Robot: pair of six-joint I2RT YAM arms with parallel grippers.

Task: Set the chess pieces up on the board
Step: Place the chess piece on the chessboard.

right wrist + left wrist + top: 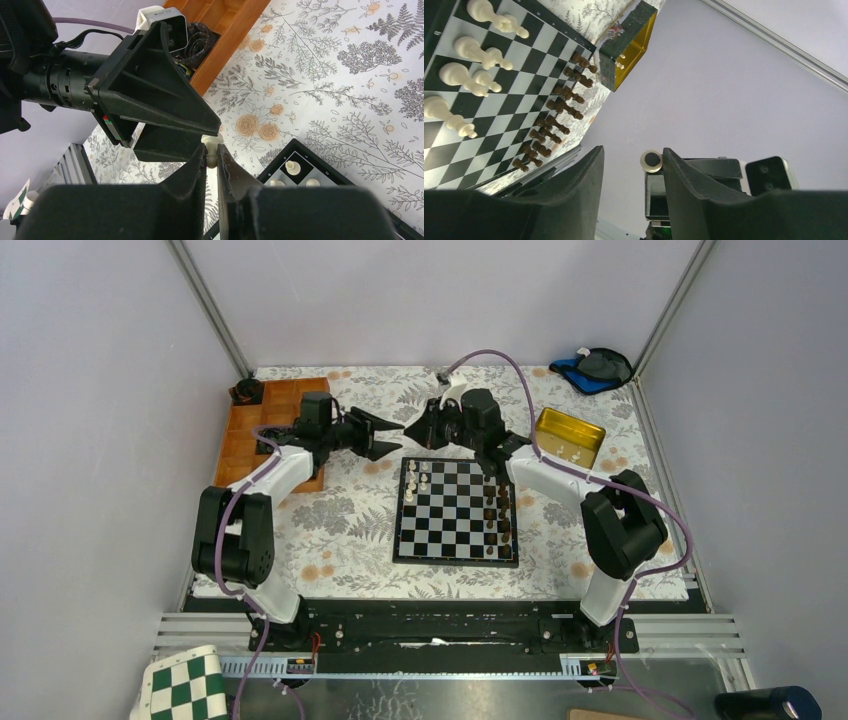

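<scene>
Item: one small cream chess piece (210,140). It is hanging in the air just past the far left corner of the board, over the cloth. It is not standing on any square.

Holder: the right gripper (211,151) is pinching it. The jaws are standing very narrow, with the piece's stem between the two black fingers and its base poking out beyond the tips.

Opposite claw: the left gripper (633,154) is facing the right one, nose to nose. Its jaws are standing partly apart and nothing is sitting between them. One of its finger tips is hovering just beside the base of the piece; I cannot tell whether it is touching.

Board: the square black-framed chessboard with black and pale grey squares (456,561) is lying flat in the middle of the table. A cluster of cream chess pieces (417,480) is standing at its far left corner. Two files of dark brown chess pieces (500,510) are running down its right side.

Surroundings:
- The floral-print tablecloth (340,530) is lying under everything.
- An open gold metal tin (570,437) is sitting just beyond the board's far right corner, with small pale bits inside that are too small to name.
- A brown wooden tray (265,425) is lying at the far left.
- A blue and black bundle (598,367) is sitting in the far right corner.
- A green-and-white checkered board (185,688) is lying off the table, near left.
</scene>
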